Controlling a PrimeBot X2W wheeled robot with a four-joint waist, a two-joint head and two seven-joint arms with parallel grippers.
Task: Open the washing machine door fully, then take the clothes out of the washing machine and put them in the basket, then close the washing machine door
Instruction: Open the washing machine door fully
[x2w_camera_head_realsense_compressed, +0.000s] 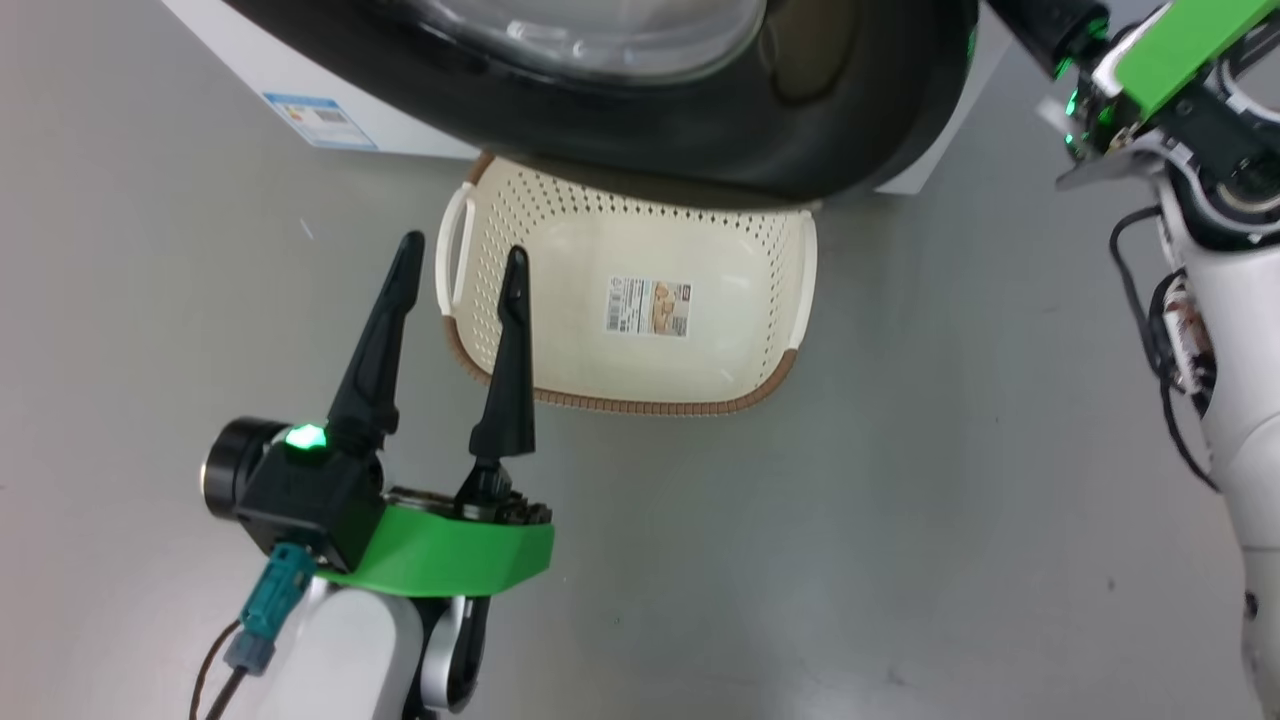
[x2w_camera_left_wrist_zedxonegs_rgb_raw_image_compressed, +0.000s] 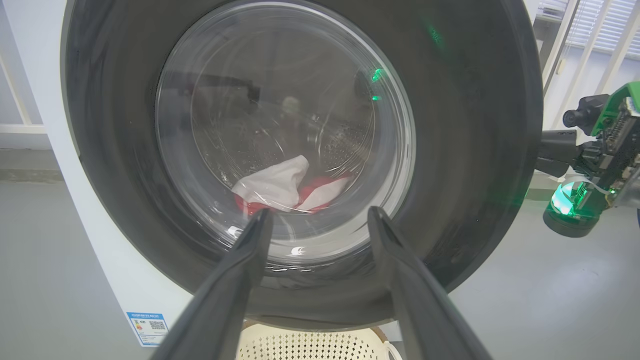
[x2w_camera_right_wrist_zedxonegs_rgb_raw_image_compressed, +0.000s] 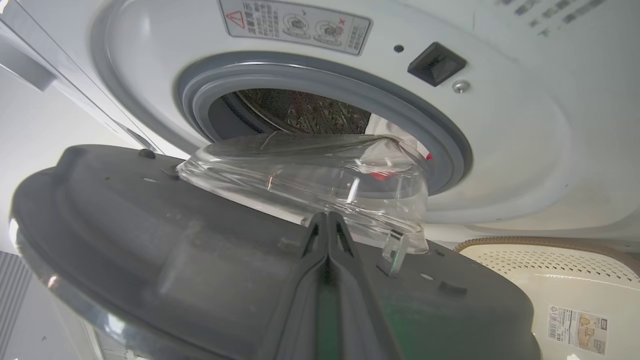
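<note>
Black-rimmed washing machine door (x2w_camera_right_wrist_zedxonegs_rgb_raw_image_compressed: 150, 225) ajar

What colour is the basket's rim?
Brown with a woven look, running around the cream perforated basket. It shows best in the head view.

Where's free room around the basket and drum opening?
Free: near half of the basket, holding just a sticker; bare floor between it and the right arm, and in front of it. Crowded: the washing machine door overhangs the basket's far end; its glass bowl sits across the gasket opening.
</note>
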